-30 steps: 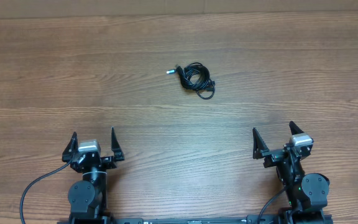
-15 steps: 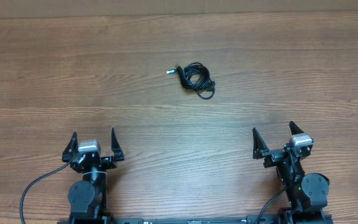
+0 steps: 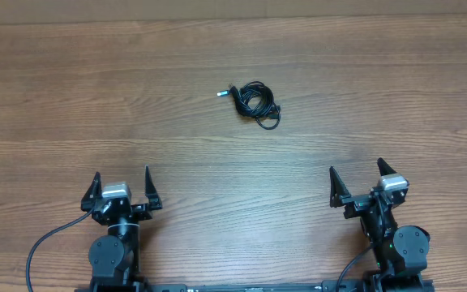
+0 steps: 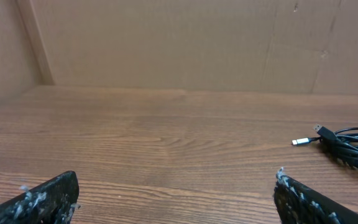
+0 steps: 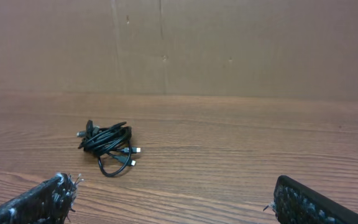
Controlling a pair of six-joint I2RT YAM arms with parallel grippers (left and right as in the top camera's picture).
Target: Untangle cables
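Overhead: the cables (image 3: 256, 104) lie in one small knotted bundle on the counter (image 3: 55, 97). They are well ahead of the left tool (image 3: 122, 177) and the right tool (image 3: 356, 169), and both tools stand wide and empty. The cords look light, thin and limp. I judge that an outer loop or a free plug end is a better place to pinch than the knot.

Left wrist: the bundle is ahead and to the right of the tool, partly cut off by the frame edge. The pale plug tip (image 4: 298, 142) points out toward the left.

Right wrist: the bundle is ahead and to the left of the tool. I cannot tell how many cords there are or how they cross.
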